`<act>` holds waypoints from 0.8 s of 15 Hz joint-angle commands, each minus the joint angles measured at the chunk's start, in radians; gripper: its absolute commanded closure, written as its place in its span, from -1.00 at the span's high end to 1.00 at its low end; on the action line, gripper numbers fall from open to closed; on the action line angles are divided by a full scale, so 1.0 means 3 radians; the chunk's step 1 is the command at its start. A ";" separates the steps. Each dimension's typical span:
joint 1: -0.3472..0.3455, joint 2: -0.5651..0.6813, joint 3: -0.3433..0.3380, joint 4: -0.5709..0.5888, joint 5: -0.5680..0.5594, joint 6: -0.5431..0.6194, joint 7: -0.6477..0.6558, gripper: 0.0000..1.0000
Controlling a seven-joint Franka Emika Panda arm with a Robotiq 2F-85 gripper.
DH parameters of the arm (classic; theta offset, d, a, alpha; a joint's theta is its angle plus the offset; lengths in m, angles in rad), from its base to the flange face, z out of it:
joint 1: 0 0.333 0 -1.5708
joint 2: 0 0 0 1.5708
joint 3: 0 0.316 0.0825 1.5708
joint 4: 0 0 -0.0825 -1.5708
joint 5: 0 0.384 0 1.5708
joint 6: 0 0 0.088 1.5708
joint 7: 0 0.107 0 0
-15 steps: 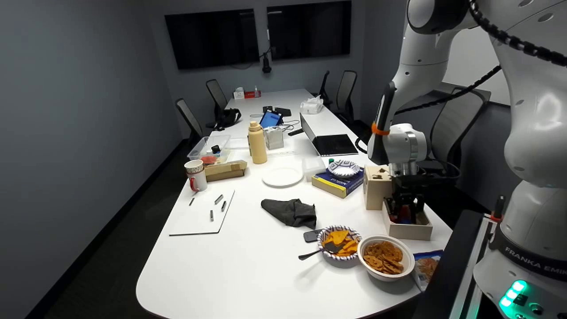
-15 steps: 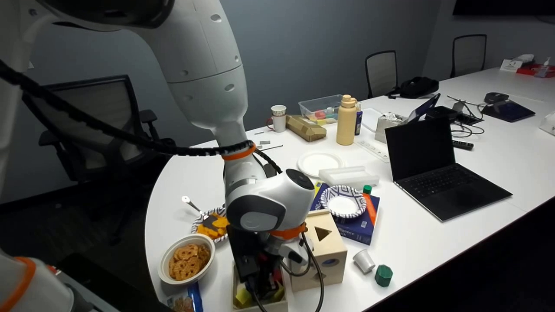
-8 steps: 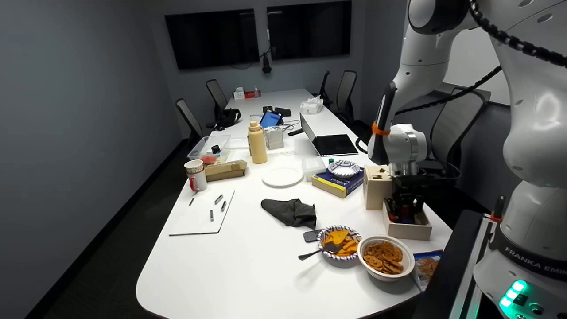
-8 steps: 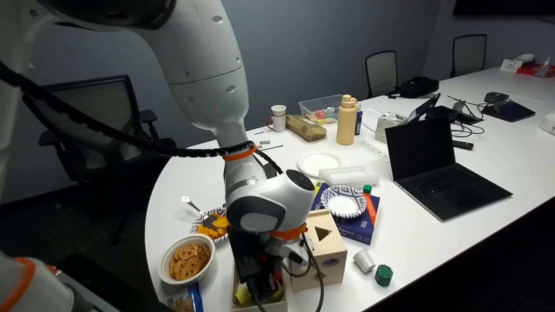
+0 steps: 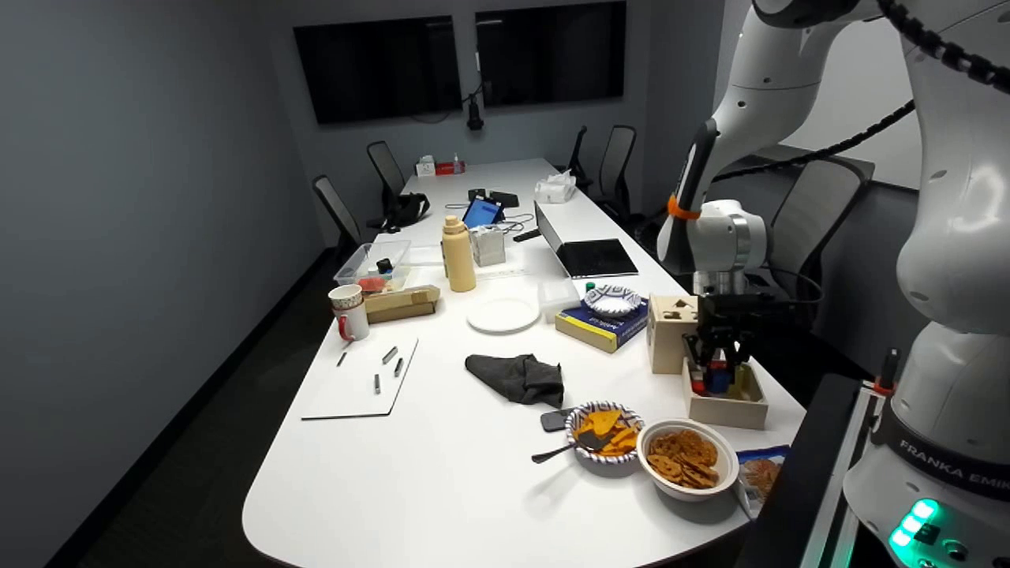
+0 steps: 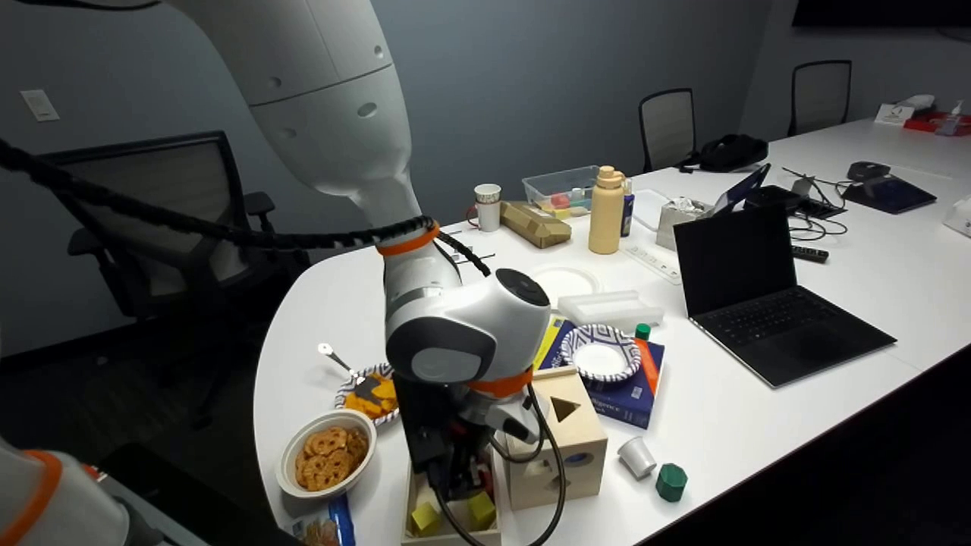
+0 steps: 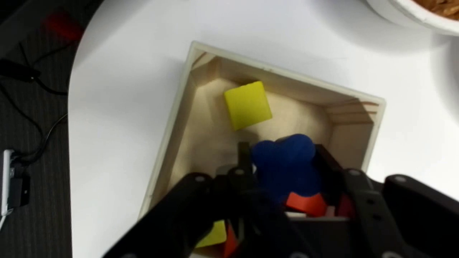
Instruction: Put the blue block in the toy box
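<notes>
The blue block (image 7: 287, 168) sits between the fingers (image 7: 245, 157), which are closed in on two of its sides and have hold of it. It is at the low wooden tray (image 7: 287, 73); whether it is clear of the tray's floor I cannot tell. Compared with half a second ago, the fingers are higher, and the block shows more plainly in an exterior view.

Yellow blocks (image 7: 248, 105) and red pieces (image 7: 308, 204) lie in the tray. Just beside it, past the tray's wall, stands the toy box (image 6: 588, 425), a triangular hole in its top, partly covered by the arm (image 6: 334, 114).

Next to the box is a blue-and-yellow book (image 6: 618, 394) with the letters "igence" readable, a patterned paper bowl (image 6: 599, 364) resting on it. A small white cup (image 6: 637, 457) and a green block (image 6: 671, 482) are near on the desk (image 5: 442, 473). Also near the tray are a bowl of brown cookies (image 5: 685, 492) and a bowl of orange chips (image 5: 611, 458). The robot's base (image 5: 939, 442) reads "FRANKA EMIK", cut off by the edge.
</notes>
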 commanded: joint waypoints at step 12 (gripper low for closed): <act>0.0347 -0.1743 -0.0383 0.0068 -0.0921 -0.1462 0.1337 -0.61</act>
